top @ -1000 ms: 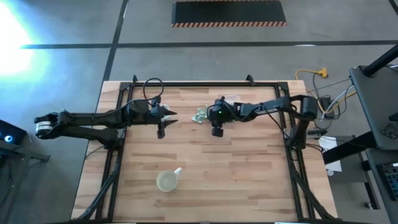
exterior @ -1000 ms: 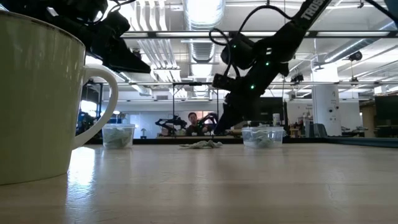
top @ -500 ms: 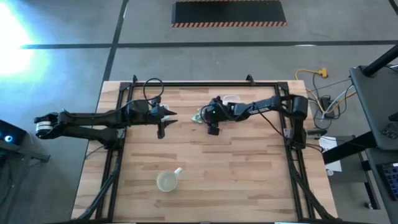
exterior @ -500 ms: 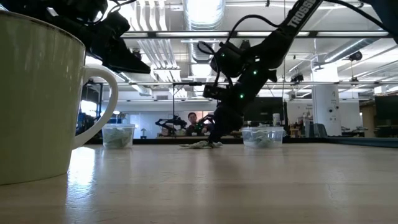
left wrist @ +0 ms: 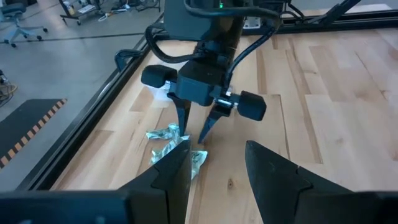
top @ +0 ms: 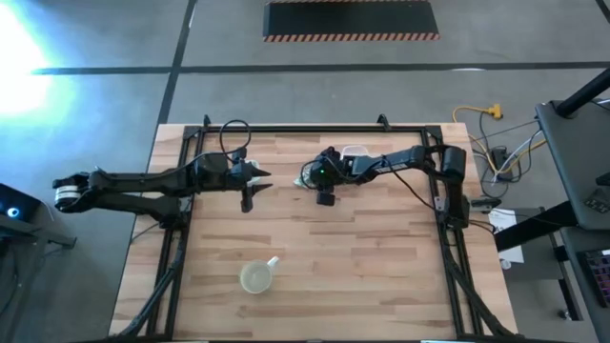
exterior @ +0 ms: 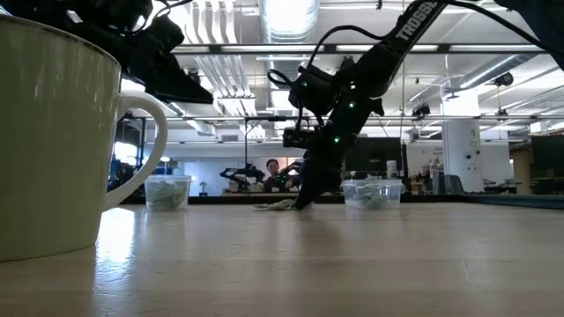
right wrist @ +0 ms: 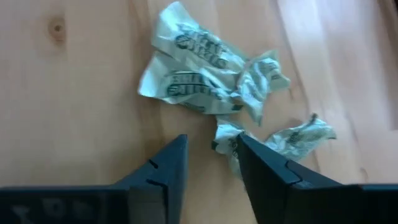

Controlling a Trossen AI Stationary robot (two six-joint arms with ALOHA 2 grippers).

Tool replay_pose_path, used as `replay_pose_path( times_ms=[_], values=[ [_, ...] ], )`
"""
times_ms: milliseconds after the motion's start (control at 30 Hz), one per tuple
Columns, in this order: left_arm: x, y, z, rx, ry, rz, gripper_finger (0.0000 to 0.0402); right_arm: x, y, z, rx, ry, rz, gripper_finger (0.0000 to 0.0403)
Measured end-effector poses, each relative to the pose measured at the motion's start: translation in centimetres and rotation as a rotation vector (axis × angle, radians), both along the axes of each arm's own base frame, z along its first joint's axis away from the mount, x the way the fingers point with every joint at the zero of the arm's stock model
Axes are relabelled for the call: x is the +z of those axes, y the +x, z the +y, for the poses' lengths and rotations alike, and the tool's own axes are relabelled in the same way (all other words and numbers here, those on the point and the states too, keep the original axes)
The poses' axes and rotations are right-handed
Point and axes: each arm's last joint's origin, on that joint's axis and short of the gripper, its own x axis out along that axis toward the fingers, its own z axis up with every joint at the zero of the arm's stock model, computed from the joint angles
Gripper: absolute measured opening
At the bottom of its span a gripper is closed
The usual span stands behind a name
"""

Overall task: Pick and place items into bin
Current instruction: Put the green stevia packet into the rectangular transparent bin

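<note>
The items, a small heap of crumpled pale green and silvery wrappers point(right wrist: 205, 81), lie on the wooden table at its far middle point(top: 306, 178). My right gripper point(right wrist: 211, 171) is open and slants down over the near side of the heap point(left wrist: 168, 146), its fingertips low at the table point(exterior: 301, 204). One small piece point(right wrist: 225, 134) lies just ahead of the gap between its fingers. My left gripper point(left wrist: 214, 180) stands open above the table, left of the heap point(top: 257, 175), with nothing between its fingers. My right gripper comes at the heap slanting down from the table's right. A small wrapper piece point(right wrist: 227, 144) lies against the inner edge of one finger point(right wrist: 261, 168). I cannot tell whether the finger touches it. The piece lies crumpled on the table.
Two clear containers with pale pieces inside stand at the far side, one to the left point(exterior: 167, 191) and one to the right point(exterior: 374, 192) of the heap. A yellowish cup point(top: 257, 277) stands near the table's front edge. Black frame rails run along the table's sides point(top: 181, 238).
My right gripper has moved toward the table's left and down onto the heap, tipping more steeply downward; its fingertips now stand at table height beside the wrappers. The heap has stayed where it was.
</note>
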Motion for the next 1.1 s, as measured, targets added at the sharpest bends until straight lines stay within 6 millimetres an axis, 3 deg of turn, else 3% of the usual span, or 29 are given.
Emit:
replay_pose_path(
  times_ms=[400, 1100],
  values=[
    [0.0, 0.0, 0.0, 0.0, 0.0, 0.0, 0.0135, 0.6, -0.1, 0.0, 0.001, -0.002, -0.002, 0.0014],
    [0.0, 0.0, 0.0, 0.0, 0.0, 0.0, 0.0135, 1.4, -0.3, 0.1, -0.018, 0.01, -0.023, 0.0008]
  ],
)
